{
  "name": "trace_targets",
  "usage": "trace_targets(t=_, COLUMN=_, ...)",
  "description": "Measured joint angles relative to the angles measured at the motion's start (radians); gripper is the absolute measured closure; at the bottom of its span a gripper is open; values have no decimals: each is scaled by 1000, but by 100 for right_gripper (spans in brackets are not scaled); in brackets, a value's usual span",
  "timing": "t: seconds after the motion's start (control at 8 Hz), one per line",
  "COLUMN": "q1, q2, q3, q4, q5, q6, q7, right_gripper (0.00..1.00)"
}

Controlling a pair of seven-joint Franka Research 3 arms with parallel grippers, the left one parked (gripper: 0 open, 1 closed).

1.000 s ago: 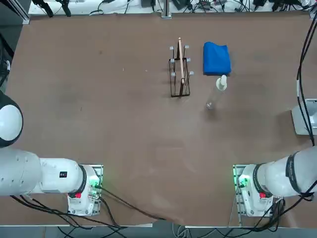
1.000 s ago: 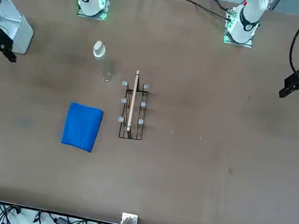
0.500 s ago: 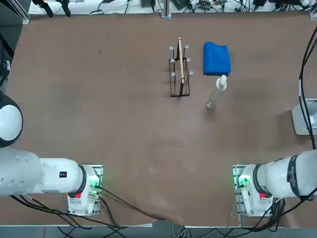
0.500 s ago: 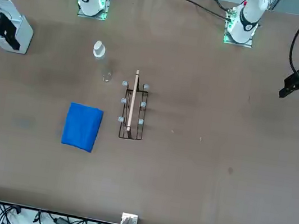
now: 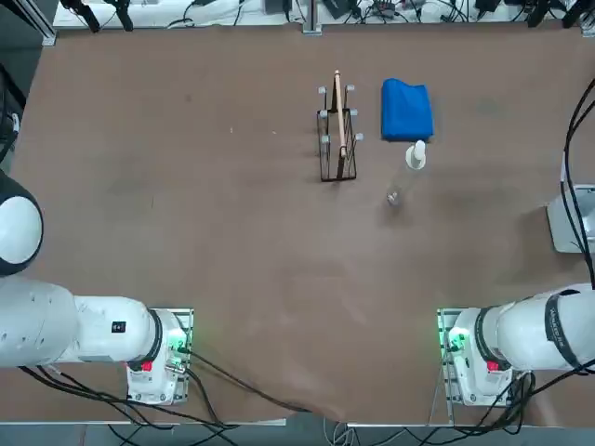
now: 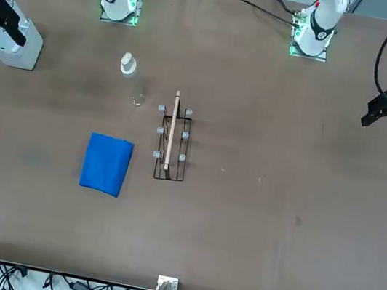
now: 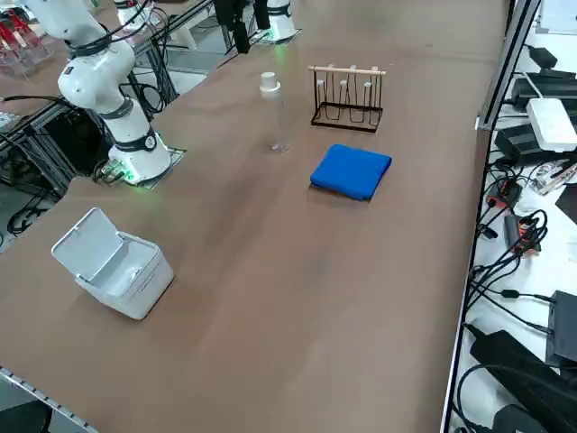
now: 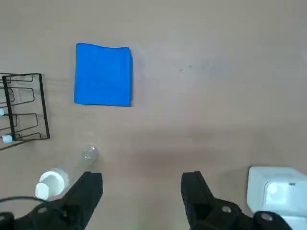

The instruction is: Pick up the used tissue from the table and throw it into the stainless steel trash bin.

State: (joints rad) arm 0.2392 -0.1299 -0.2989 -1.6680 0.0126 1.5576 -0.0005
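1. Right gripper (image 8: 143, 176) — fingers spread, nothing between them!
2. The used tissue? Can't see it anywhere, table (image 7: 297, 343) or bin (image 7: 147, 287).
3. Lid's up — pickup and throw look done, perhaps; no proof, just the arm's retreat possibly left.

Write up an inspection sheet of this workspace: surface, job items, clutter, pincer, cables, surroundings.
Surface: brown table, matte.
Job items: trash bin upright, lid open; used tissue nothing seen, so whether it is inside cannot be told.
Clutter: folded blue cloth, black wire rack, clear bottle with white cap.
Right pincer: open, nothing between its fingers, above the table near the bin.
Cables: black cables along the right arm.
Surroundings: white box among electronics beyond the table edge.
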Motion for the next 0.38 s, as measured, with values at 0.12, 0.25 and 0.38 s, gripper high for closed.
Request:
trace_targets(t=0.12, q1=1, q2=0, q3=3, q4=0, q5=-2, q6=-1, q7=30, right_gripper=0)
trace_targets(t=0.25, q1=1, q2=0, q3=6, q4=0, q5=-2, q6=-1, q7=40, right_gripper=0)
trace_targets(t=0.38, q1=2, q2=0, q3=7, q4=0, q5=-2, q6=0, q7=43, right_gripper=0)
